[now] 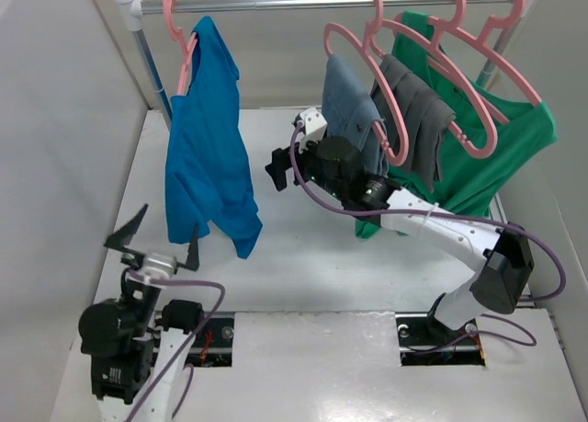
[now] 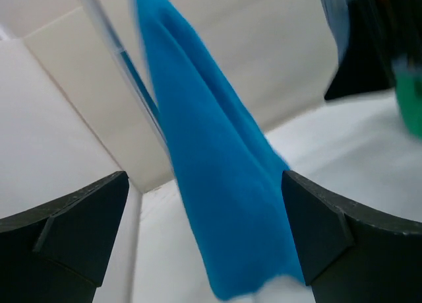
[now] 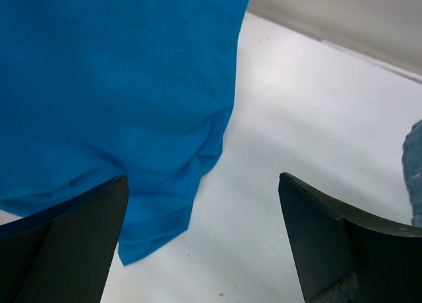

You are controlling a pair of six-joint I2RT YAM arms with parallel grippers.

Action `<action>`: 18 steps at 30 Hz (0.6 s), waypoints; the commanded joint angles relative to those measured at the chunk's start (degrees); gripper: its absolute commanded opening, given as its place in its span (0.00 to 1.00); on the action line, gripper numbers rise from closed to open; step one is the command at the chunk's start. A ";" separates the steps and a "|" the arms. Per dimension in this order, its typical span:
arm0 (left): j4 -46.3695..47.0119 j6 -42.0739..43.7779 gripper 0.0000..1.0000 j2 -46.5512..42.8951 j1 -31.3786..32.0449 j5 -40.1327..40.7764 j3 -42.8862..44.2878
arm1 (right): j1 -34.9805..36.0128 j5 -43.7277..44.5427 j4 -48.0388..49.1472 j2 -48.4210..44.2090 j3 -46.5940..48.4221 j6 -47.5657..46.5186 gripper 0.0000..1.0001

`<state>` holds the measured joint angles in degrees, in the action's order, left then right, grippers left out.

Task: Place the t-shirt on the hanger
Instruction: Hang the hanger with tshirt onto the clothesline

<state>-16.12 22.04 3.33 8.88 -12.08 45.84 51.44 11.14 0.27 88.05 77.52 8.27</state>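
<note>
The bright blue t-shirt (image 1: 207, 146) hangs on a pink hanger (image 1: 184, 40) hooked on the rail at the left, its hem well above the table. It fills the middle of the left wrist view (image 2: 217, 171) and the upper left of the right wrist view (image 3: 112, 85). My left gripper (image 1: 154, 236) is open and empty, just in front of the shirt's hem. My right gripper (image 1: 283, 169) is open and empty, to the right of the shirt, apart from it.
A metal rail (image 1: 312, 1) on a stand spans the back. To the right hang pink hangers with a grey-blue denim garment (image 1: 354, 105), a grey garment (image 1: 418, 114) and a large green shirt (image 1: 487, 151). White walls close in left and back.
</note>
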 commanded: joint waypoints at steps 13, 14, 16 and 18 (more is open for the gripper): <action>-16.59 20.08 1.00 -9.49 -0.10 -3.06 -18.15 | 0.42 -0.33 -0.01 -7.27 -11.76 -1.07 1.00; -15.71 20.06 1.00 -8.79 -0.10 -2.35 -18.94 | 0.42 -0.33 -0.01 -7.28 -11.77 -1.07 1.00; -15.17 20.06 1.00 -7.21 -0.10 -2.34 -20.70 | 0.42 0.37 -0.01 -7.81 -13.35 -1.07 1.00; -15.17 21.90 1.00 -6.06 -0.10 -2.34 -21.85 | 0.42 1.60 -0.01 -8.42 -14.05 -1.07 1.00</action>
<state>-34.87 43.27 0.51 8.88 -15.77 25.23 51.46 10.85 -1.32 81.89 64.31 7.68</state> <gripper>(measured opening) 0.997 0.995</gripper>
